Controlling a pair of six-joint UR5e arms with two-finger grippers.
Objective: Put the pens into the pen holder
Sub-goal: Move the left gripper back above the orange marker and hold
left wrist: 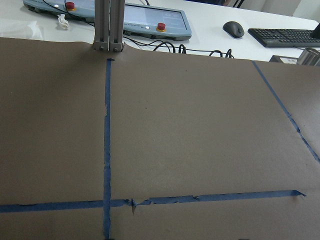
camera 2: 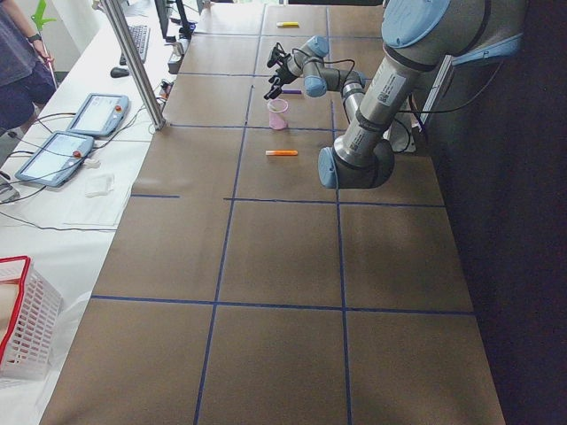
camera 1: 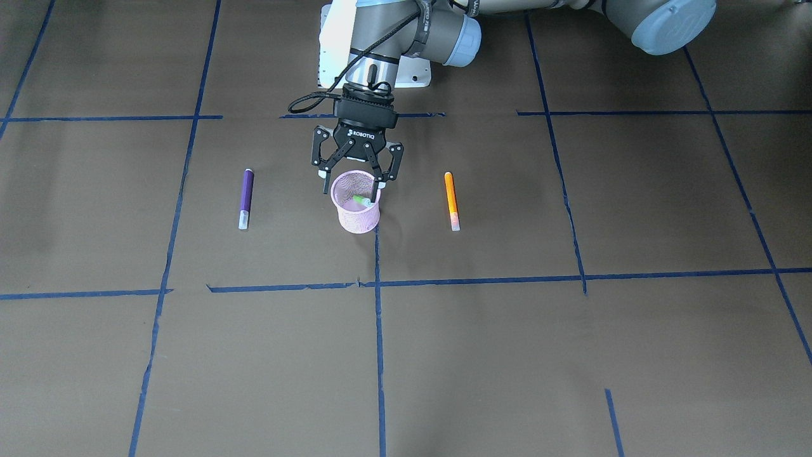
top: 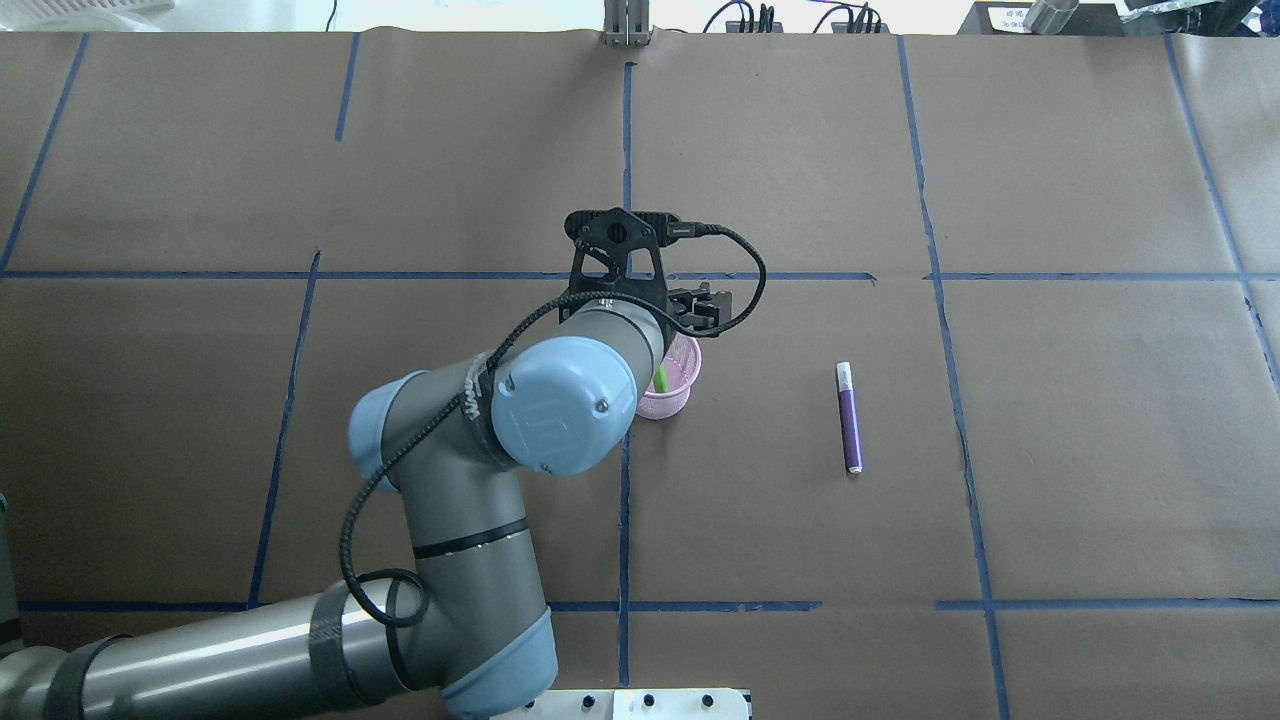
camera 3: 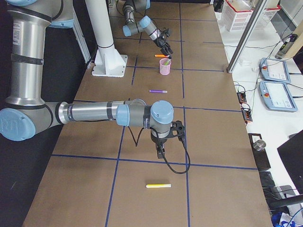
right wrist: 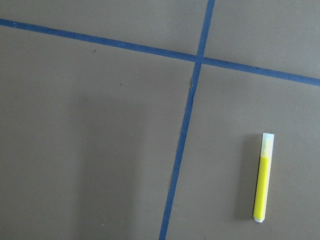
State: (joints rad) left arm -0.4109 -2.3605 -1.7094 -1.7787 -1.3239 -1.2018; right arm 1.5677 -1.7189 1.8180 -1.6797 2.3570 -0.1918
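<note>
The pink mesh pen holder (camera 1: 357, 212) stands mid-table. The green pen (camera 1: 363, 201) leans inside it, also visible in the overhead view (top: 661, 378). My left gripper (camera 1: 353, 179) hovers right over the holder's rim, open and empty, with fingers spread to either side. The purple pen (camera 1: 245, 198) lies flat on the table on the robot's right of the holder, also seen from overhead (top: 849, 417). The orange pen (camera 1: 451, 200) lies flat on the robot's left of the holder. My right gripper (camera 3: 160, 152) points down far off; it is open.
A yellow pen (right wrist: 263, 177) lies on the table near the right gripper, also seen in the exterior right view (camera 3: 158, 185). Blue tape lines cross the brown table. Teach pendants (camera 3: 274, 71) and a white basket (camera 2: 22, 319) sit off the table's far side.
</note>
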